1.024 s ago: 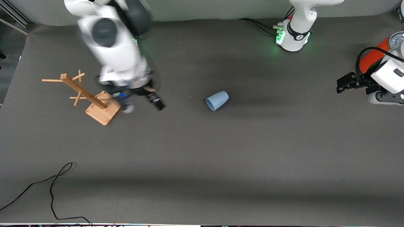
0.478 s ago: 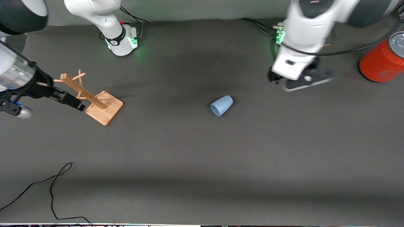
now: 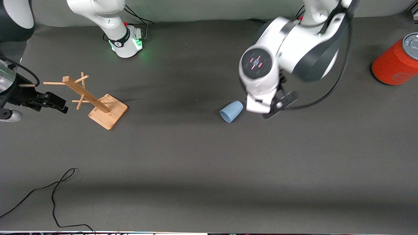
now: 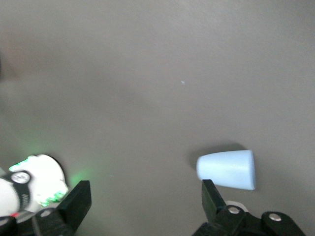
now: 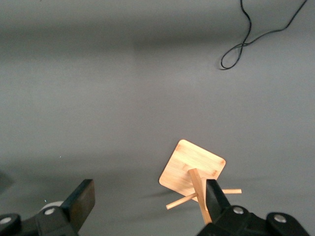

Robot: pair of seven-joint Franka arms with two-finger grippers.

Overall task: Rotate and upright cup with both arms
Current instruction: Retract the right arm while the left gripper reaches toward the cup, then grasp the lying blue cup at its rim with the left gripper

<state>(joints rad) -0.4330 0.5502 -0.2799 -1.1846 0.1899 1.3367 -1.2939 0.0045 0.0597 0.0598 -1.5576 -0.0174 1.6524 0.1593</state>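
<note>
We are seeing the cup (image 3: 231,111) lying on its side on the table (image 3: 209,156), about midway between the two arms' ends. The left gripper (image 3: 272,107) is hanging just beside it, over the table toward the left arm's end. The can (image 3: 395,62) is standing at that end, well apart. The wooden rack (image 3: 94,101) is standing toward the right arm's end, with the right gripper (image 3: 54,102) hovering near it. A cable (image 3: 55,192) is lying nearer the front camera than the rack.
</note>
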